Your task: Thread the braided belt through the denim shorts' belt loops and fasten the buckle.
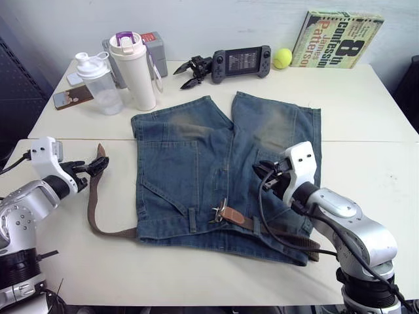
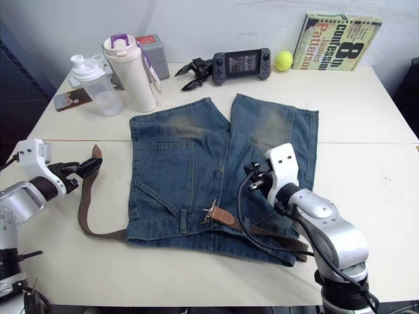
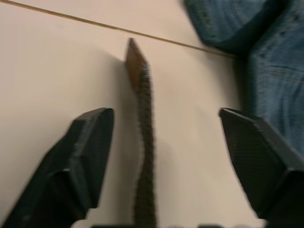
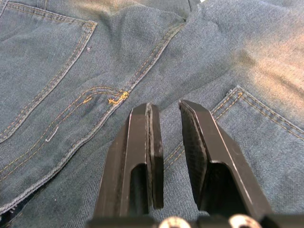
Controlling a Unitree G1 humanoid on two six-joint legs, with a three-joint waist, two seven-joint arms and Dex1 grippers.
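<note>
The denim shorts (image 1: 216, 163) lie flat on the table with the waistband toward me. The braided belt (image 1: 91, 209) runs from its tan tip (image 1: 100, 154) at the left, curves down and passes behind the shorts at the waistband's left end. The buckle (image 1: 219, 210) lies on the waistband's middle, and the strap carries on to the right hip (image 1: 308, 247). My left gripper (image 1: 91, 167) is open, its fingers (image 3: 85, 142) on either side of the belt's tip end (image 3: 142, 95). My right gripper (image 4: 168, 114) hovers over the right leg, shut but for a narrow gap, holding nothing.
At the back of the table stand a clear shaker bottle (image 1: 98, 82), a white tumbler (image 1: 134, 69), a grey box (image 1: 154, 46), a phone (image 1: 72, 97), a black claw clip (image 1: 190, 70), a game controller (image 1: 241, 62), a tennis ball (image 1: 282, 57) and a book (image 1: 337, 38).
</note>
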